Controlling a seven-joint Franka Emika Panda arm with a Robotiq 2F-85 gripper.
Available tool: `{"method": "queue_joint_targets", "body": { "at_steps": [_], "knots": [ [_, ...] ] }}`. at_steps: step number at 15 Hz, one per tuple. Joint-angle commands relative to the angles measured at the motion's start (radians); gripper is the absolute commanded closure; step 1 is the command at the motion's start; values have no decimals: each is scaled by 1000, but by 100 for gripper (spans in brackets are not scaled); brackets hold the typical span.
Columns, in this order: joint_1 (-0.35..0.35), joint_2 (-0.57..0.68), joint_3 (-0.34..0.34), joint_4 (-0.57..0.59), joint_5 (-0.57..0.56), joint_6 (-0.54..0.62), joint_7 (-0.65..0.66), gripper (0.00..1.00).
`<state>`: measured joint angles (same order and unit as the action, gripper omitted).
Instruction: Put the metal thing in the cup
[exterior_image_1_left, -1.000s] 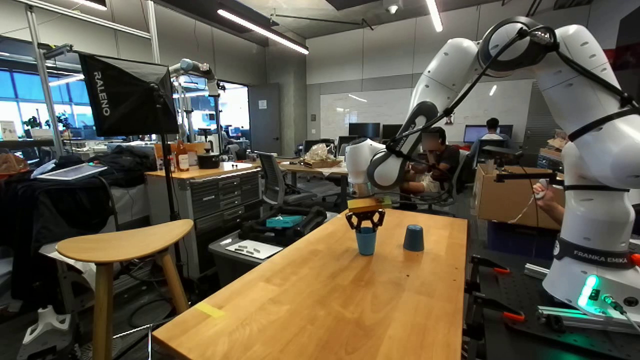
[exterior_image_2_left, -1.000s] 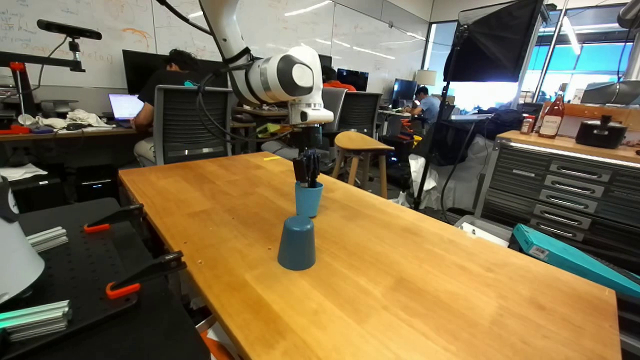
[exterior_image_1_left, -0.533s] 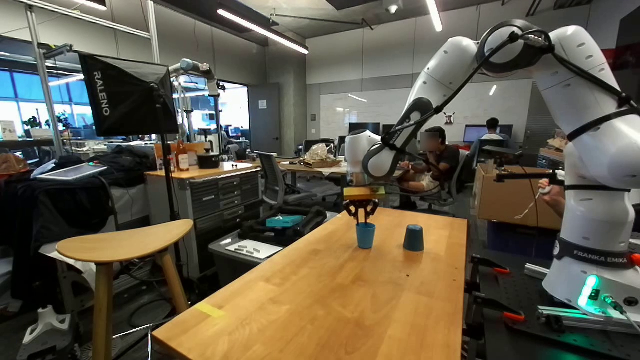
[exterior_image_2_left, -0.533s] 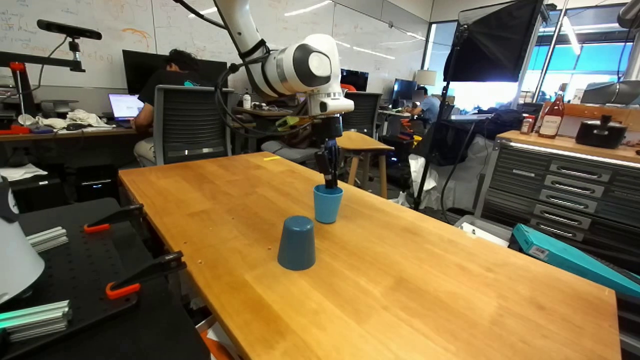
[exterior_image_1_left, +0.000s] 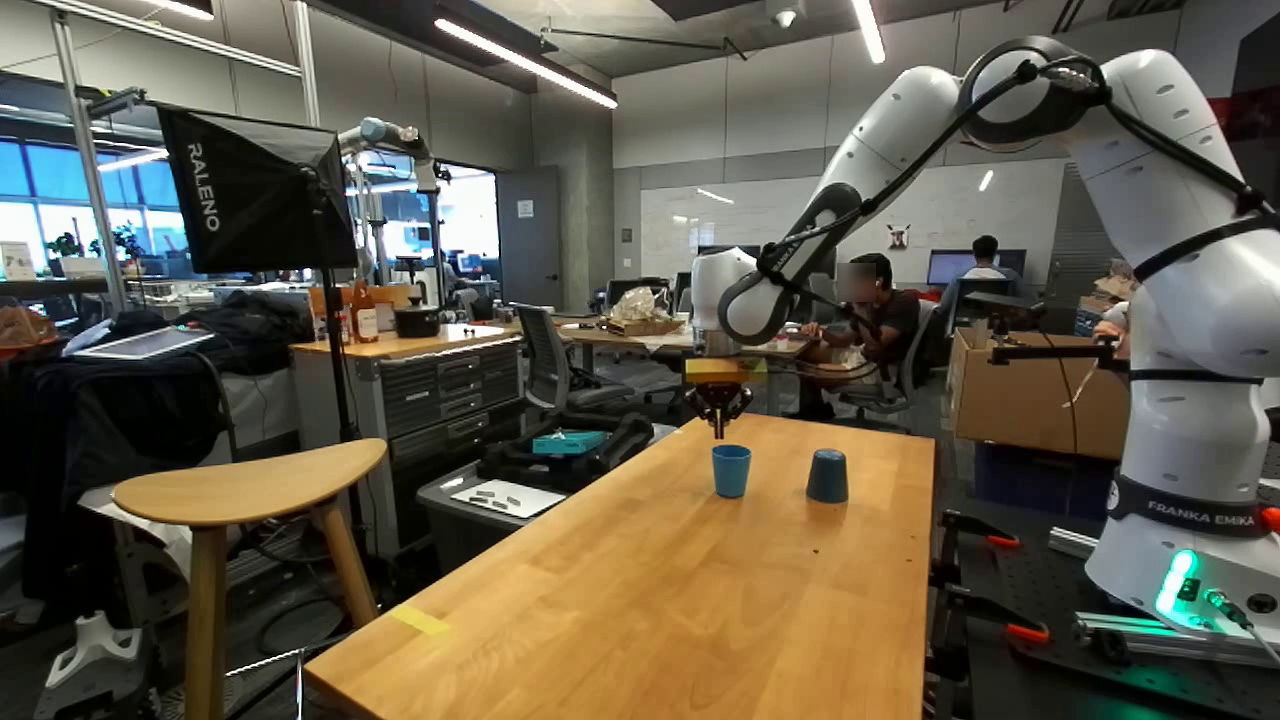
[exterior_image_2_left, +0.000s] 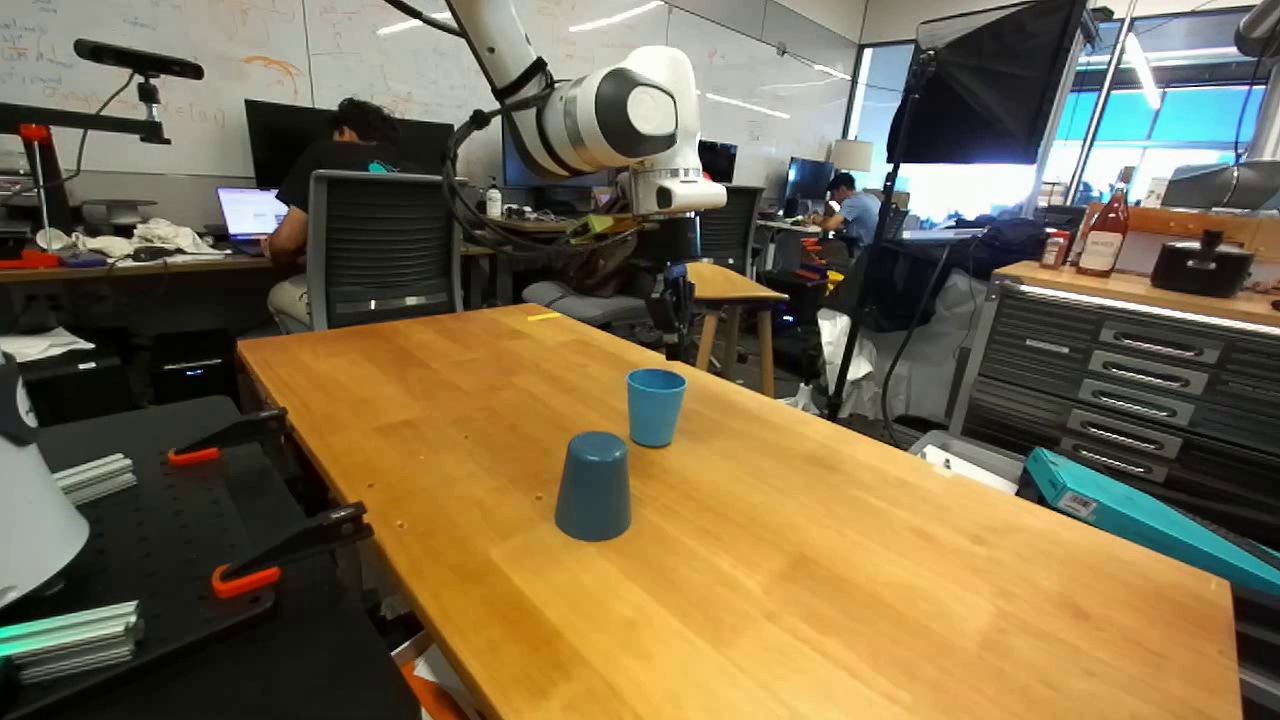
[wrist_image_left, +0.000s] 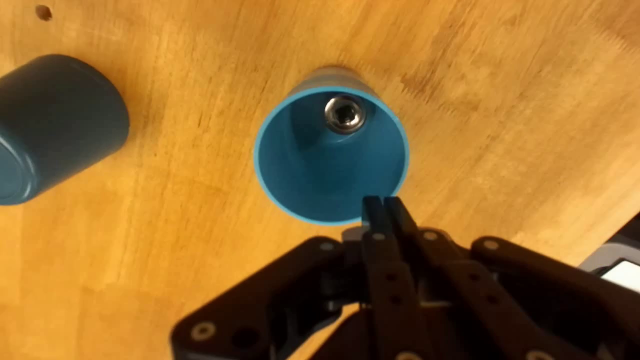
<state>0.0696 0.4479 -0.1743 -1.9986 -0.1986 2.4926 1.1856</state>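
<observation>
The bright blue cup (exterior_image_1_left: 731, 472) stands upright on the table, mouth up; it also shows in an exterior view (exterior_image_2_left: 656, 408) and in the wrist view (wrist_image_left: 320, 172). The metal thing (wrist_image_left: 345, 114), a shiny ring-shaped piece with a dark hole, is inside the cup in the wrist view; the exterior views hide it. My gripper (exterior_image_1_left: 719, 430) is just above the cup and apart from it; it also shows in an exterior view (exterior_image_2_left: 677, 345). In the wrist view its fingertips (wrist_image_left: 382, 202) are together with nothing between them, over the cup's rim.
A darker blue cup (exterior_image_1_left: 827, 476) stands upside down beside the bright one, also seen in an exterior view (exterior_image_2_left: 593, 487) and the wrist view (wrist_image_left: 60, 120). The wooden table (exterior_image_2_left: 850, 560) has black clamps (exterior_image_2_left: 300, 545) at its edge. A wooden stool (exterior_image_1_left: 250, 485) stands beyond the table.
The bright blue cup shifted slightly between one second and half a second ago, then stayed. My gripper, with its fingers apart at the cup's mouth, has risen clear and its fingers have come together.
</observation>
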Motion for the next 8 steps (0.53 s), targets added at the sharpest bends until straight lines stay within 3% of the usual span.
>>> {"method": "queue_joint_targets", "body": {
  "at_steps": [1,4,8],
  "knots": [
    [-42,-65,29,38,50,-74,-185,62],
    [-69,-114,23,79,48,-109,-350,39],
    [-179,-147,96,159,62,-155,-645,9]
  ]
}}
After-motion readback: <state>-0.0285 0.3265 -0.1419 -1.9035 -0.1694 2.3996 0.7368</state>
